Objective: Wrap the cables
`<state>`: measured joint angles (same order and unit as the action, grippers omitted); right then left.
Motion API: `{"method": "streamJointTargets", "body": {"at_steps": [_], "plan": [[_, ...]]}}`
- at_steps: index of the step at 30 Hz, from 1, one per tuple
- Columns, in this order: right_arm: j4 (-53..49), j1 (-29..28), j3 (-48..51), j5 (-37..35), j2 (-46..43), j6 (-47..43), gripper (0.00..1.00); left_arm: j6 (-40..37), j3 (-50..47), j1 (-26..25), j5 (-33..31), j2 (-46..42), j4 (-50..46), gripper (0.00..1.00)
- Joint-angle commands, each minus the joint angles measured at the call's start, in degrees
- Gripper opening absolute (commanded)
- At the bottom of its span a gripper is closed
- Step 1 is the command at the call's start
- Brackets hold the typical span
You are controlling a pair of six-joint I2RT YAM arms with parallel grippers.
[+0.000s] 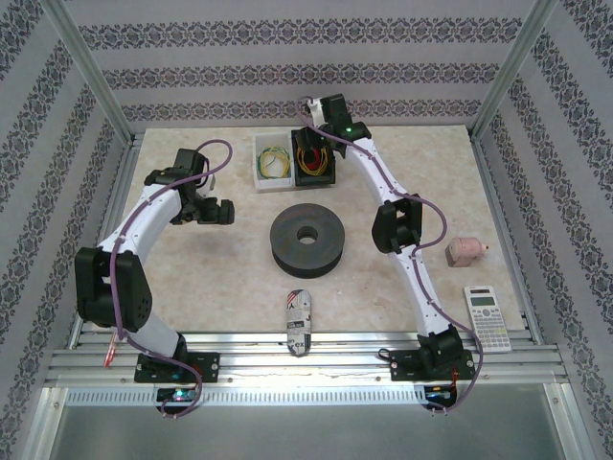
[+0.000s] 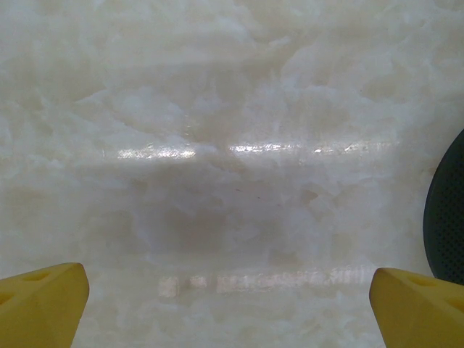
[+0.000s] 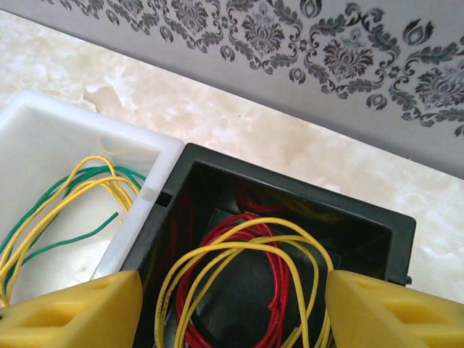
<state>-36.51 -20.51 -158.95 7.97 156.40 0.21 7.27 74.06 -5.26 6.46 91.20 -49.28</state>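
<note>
Right wrist shows red wire (image 3: pixel 278 297), perhaps beneath yellow cables (image 3: pixel 250 245)

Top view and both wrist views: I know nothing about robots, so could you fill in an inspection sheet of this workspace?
Surface: pale marbled table, no spills seen.
Job's things: yellow wires lie loose in two boxes, with green wire in the white box and red wire in the black box.
Clutter: black spool, small patterned object, pink object, calculator.
Grippers: left fingers open above the table; right fingers open over the black box, holding nothing.
Cables: purple cables run along both arms.
Surroundings: patterned walls, metal frame.
</note>
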Motion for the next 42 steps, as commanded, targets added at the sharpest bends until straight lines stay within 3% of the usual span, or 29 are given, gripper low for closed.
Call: {"method": "streamJointTargets", "body": {"at_steps": [1,13,42], "plan": [[0.00,-0.40,-1.98,0.70,1.72,0.31,0.68,-1.55,0.65,-0.50,0.86,0.22,-1.43,1.00],[-7.85,0.03,-1.36,2.27,0.82,0.23,0.69,-1.64,0.80,-0.48,1.17,-0.06,-1.68,1.00],[-8.62,-0.97,-1.02,5.11,3.22,-1.50,0.75,-1.99,-0.14,-0.54,0.93,0.17,-1.68,0.99]]}}
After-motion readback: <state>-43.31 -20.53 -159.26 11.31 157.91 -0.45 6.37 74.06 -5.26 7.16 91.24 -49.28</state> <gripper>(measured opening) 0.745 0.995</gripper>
